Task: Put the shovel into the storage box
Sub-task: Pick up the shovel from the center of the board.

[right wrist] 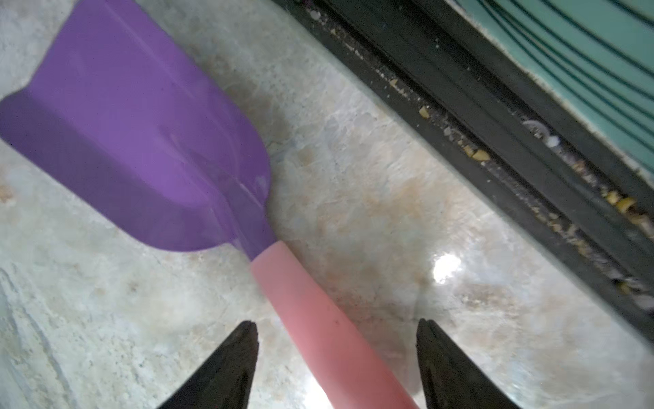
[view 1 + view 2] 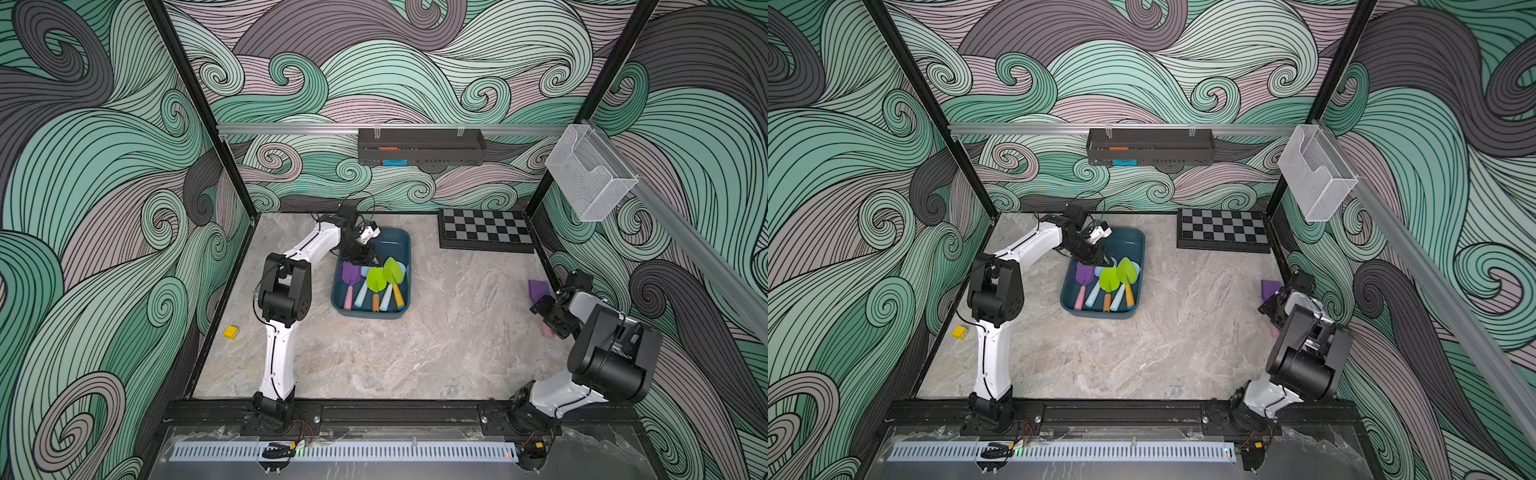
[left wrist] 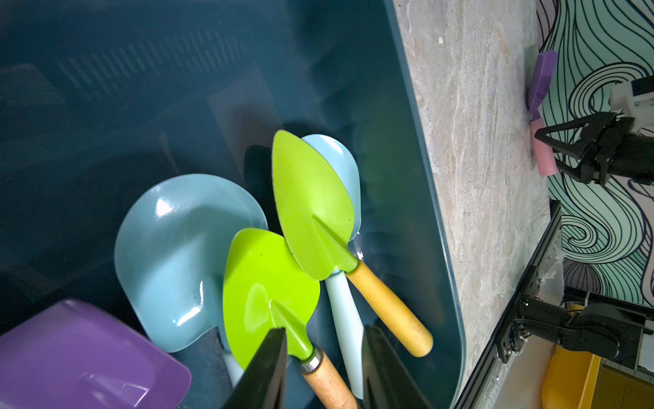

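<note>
The right end effector (image 1: 336,323) stands open astride the pink handle (image 1: 304,304) of the shovel (image 1: 141,124), at the frame's lower centre. It looks light, stiff and likely slick, so grip mid-handle.

Checkerboard (image 2: 485,230) flat, far right corner of marble surface (image 2: 436,353). Yellow cube (image 2: 231,332) at left edge. Black perforated tray (image 2: 422,146) and white mesh basket (image 2: 590,174) hang on rails.

Robot test cell, lab-type. Swirl-printed walls (image 2: 83,208) on black frame posts (image 2: 197,104) box in a marble-look table (image 2: 395,353). Left arm (image 2: 276,357) and right arm (image 2: 557,392) bolted along its near edge.
</note>
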Available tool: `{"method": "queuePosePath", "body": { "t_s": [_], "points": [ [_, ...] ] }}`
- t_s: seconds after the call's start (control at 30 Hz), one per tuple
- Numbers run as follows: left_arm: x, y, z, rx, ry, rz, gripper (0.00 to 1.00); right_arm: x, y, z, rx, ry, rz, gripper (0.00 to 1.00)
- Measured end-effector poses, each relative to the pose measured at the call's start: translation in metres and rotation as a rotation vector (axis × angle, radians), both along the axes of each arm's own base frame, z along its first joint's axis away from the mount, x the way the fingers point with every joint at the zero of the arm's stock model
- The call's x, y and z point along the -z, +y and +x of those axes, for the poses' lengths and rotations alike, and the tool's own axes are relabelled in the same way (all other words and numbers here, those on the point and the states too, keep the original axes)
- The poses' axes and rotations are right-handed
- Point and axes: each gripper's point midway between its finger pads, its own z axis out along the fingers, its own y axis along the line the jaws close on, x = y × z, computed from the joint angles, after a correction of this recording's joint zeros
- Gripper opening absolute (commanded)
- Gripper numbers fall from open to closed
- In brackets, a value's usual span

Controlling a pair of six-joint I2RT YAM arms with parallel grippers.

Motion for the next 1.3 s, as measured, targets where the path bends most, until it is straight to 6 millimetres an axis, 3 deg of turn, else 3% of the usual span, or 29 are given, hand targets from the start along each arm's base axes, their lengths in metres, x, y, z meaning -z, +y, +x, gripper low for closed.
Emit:
{"method": "queuePosePath", "body": {
  "t_s": [0.17,0.47,0.67,0.83,1.03,1.2,1.3],
  "points": [
    [0.000,0.000,0.000,-0.002,0.001,0.000,0.39,0.001,0.004,0.004,-0.014,-0.010,0.014,0.50],
    [-0.003,-0.001,-0.003,0.001,-0.004,0.000,0.39,0.003,0.029,0.019,-0.125,-0.004,0.021,0.00],
    [-0.012,-0.006,-0.005,0.010,-0.021,-0.010,0.39,0.002,0.058,0.029,-0.237,0.005,0.025,0.00],
    [-0.023,-0.014,-0.011,0.014,-0.036,-0.050,0.39,-0.014,0.104,0.040,-0.402,-0.021,0.021,0.00],
    [-0.045,-0.044,-0.030,0.040,-0.057,-0.174,0.39,-0.069,0.185,0.049,-0.665,-0.194,0.017,0.00],
    [-0.063,-0.078,-0.050,0.074,-0.091,-0.262,0.39,-0.098,0.252,0.031,-0.863,-0.288,0.078,0.00],
    [-0.072,-0.097,-0.057,0.095,-0.116,-0.292,0.39,-0.106,0.282,0.015,-0.945,-0.305,0.117,0.00]
  ]
}}
